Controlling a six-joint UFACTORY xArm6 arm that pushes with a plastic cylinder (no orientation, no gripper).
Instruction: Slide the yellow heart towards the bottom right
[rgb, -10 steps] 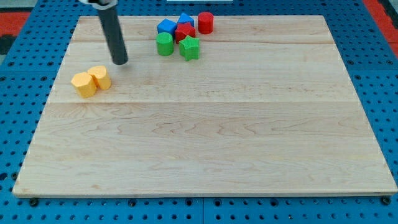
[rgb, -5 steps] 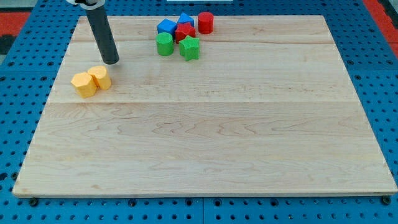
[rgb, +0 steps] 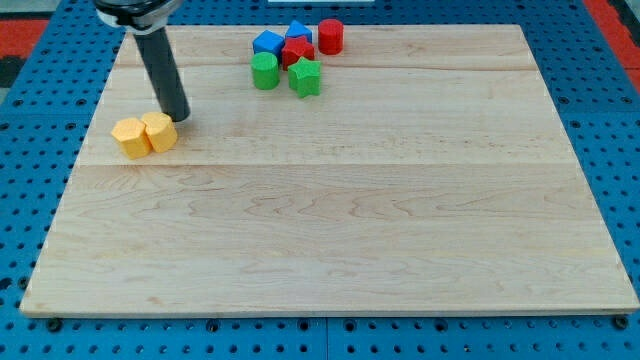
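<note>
A pale wooden board (rgb: 380, 220) made of long planks fills most of the scene under even, soft light. Around it on every side lies a blue perforated surface (rgb: 30, 200), with red patches at the far corners (rgb: 25, 20).

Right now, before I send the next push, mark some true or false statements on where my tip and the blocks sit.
1. My tip sits just above and right of the yellow pair at the view's left. True.
2. The two yellow blocks are far apart. False: they sit side by side, touching or nearly so; which one is the heart I cannot tell.
3. The red cylinder is the rightmost block of the top cluster. True.
4. The green cylinder lies at the board's bottom edge. False: it is near the view's top, left of the green star.
5. A blue block lies in the top cluster. True.
</note>
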